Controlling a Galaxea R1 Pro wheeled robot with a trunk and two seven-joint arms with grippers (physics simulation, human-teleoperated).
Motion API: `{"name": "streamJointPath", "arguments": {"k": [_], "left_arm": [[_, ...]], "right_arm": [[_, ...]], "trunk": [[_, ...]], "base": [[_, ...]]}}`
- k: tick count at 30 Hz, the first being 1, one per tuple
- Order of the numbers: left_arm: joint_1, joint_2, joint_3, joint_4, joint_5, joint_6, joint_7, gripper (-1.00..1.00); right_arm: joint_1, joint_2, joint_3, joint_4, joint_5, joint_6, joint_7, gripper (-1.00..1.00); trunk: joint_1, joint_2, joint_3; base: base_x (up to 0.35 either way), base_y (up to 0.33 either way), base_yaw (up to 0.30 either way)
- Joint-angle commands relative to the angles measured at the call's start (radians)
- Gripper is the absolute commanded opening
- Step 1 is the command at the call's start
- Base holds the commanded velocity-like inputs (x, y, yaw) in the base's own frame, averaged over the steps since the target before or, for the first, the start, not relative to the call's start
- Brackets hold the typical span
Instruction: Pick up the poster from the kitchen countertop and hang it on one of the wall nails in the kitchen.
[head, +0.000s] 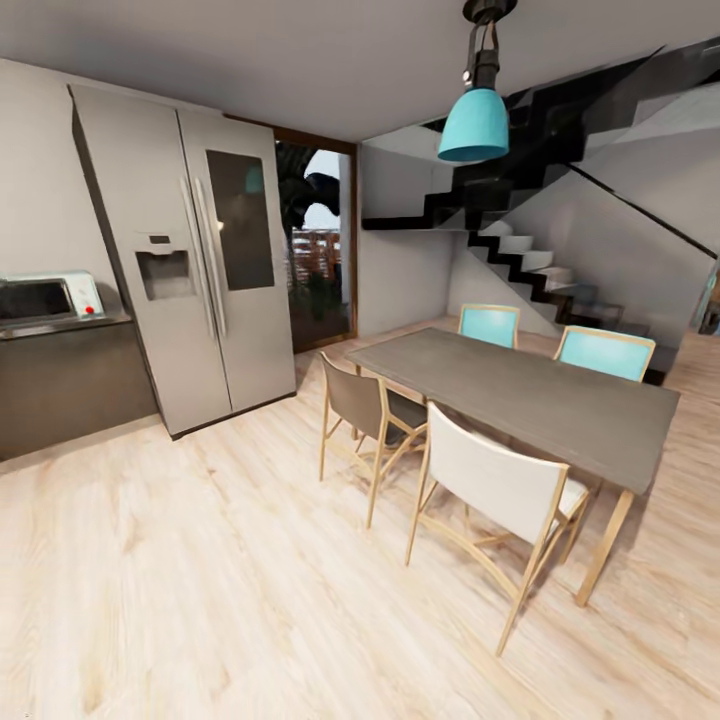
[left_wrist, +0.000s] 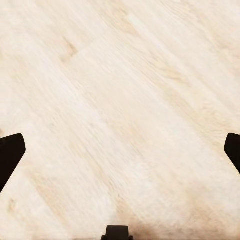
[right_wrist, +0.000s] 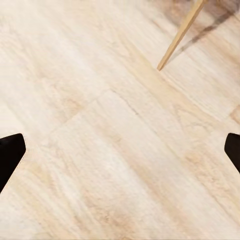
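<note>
The poster is out of view. At the far left of the head view a stretch of dark grey counter (head: 60, 328) over flat cabinet fronts carries a pale blue microwave (head: 45, 297); no sink or faucet shows on it. My left gripper (left_wrist: 120, 155) is open, its black fingertips (left_wrist: 10, 155) far apart over bare wooden floor. My right gripper (right_wrist: 120, 155) is open too, with nothing between its fingertips (right_wrist: 10, 155), above the floor near a wooden leg (right_wrist: 181, 34).
A tall silver fridge (head: 190, 270) stands beside the counter. A grey dining table (head: 530, 400) with several chairs (head: 495, 485) takes up the right. Behind are a dark doorway (head: 315, 245) and black stairs (head: 520, 250). A teal lamp (head: 474, 125) hangs overhead. Light wood floor (head: 200, 580) spreads in front.
</note>
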Motion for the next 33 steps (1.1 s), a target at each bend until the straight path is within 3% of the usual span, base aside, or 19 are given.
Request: {"name": "streamJointPath", "arguments": {"k": [1,33], "left_arm": [[0.0,0.0,0.001,-0.001,0.0,0.0,0.001,1.0],[0.0,0.001,0.004,-0.001,0.0,0.0,0.002,1.0]], "right_arm": [[0.0,0.0,0.0,0.001,0.001,-0.003,-0.001,1.0],[0.0,0.003,0.003,0.002,0.002,-0.003,-0.001,1.0]], "trunk": [[0.0,0.0,-0.001],[0.0,0.0,-0.001]], "base": [[0.001,-0.006,0.292],[0.0,0.0,0.295]]}}
